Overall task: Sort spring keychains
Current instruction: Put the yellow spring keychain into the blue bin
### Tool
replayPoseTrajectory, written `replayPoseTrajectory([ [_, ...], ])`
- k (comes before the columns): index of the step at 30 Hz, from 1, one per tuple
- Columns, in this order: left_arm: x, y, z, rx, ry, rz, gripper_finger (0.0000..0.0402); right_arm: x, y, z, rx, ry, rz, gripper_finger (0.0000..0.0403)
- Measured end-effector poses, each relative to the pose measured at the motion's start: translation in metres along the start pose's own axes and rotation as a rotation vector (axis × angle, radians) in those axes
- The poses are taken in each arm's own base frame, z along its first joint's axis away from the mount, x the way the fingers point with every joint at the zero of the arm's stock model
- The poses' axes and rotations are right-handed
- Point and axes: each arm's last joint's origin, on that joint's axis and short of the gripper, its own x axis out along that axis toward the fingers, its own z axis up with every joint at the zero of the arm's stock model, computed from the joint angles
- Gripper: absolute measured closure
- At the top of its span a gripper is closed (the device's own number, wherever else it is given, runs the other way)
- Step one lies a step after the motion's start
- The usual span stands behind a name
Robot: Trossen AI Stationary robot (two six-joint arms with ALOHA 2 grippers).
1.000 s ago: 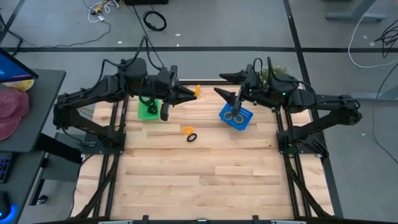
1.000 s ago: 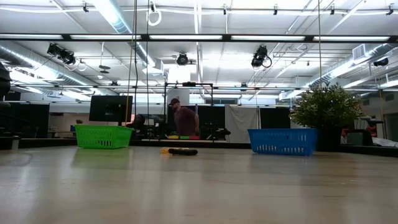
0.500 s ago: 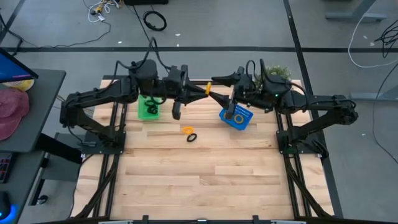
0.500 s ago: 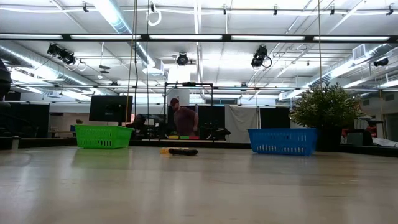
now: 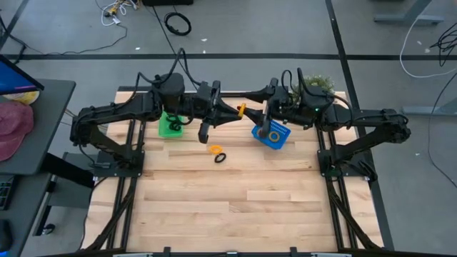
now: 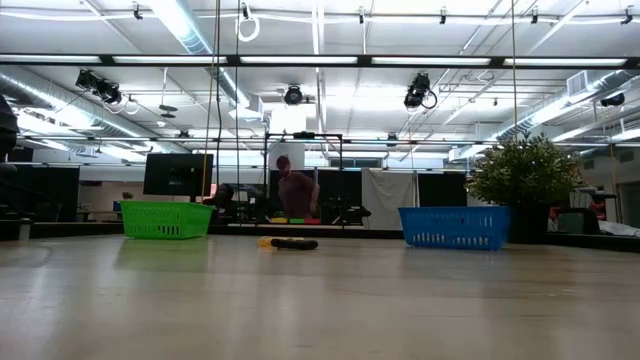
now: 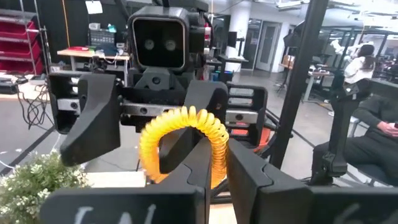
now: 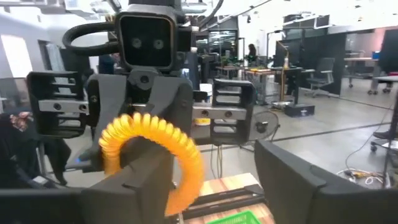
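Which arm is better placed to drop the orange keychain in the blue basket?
Right, probably: its open gripper meets the keychain the left gripper holds, and the blue basket lies on its side.

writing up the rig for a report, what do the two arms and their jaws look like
Both arms are dark, jointed, with black cables looping over them. The left gripper and right gripper end in broad, flat, wedge-shaped black jaws. Each wrist carries a boxy black camera housing with two round lenses.

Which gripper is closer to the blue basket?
Right. The right gripper hangs just beside the blue basket, toward the middle; the left gripper, holding an orange keychain, is a bit farther on that side.
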Motion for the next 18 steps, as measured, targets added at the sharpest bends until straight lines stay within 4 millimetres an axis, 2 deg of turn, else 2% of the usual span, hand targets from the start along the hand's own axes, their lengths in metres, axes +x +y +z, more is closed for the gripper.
replayPoseTrajectory([
  [13, 0.0026, 0.0010, -0.0018, -0.005, 0.002, -0.002, 0.0360, 0.0000, 0.0004, 0.0000, -0.001, 0.000, 0.009, 0.0346],
  [18, 0.0026, 0.0024, -0.0046, 0.020, 0.027, 0.040, 0.0345, 0.0000, 0.0004, 0.0000, -0.001, 0.000, 0.007, 0.0376],
])
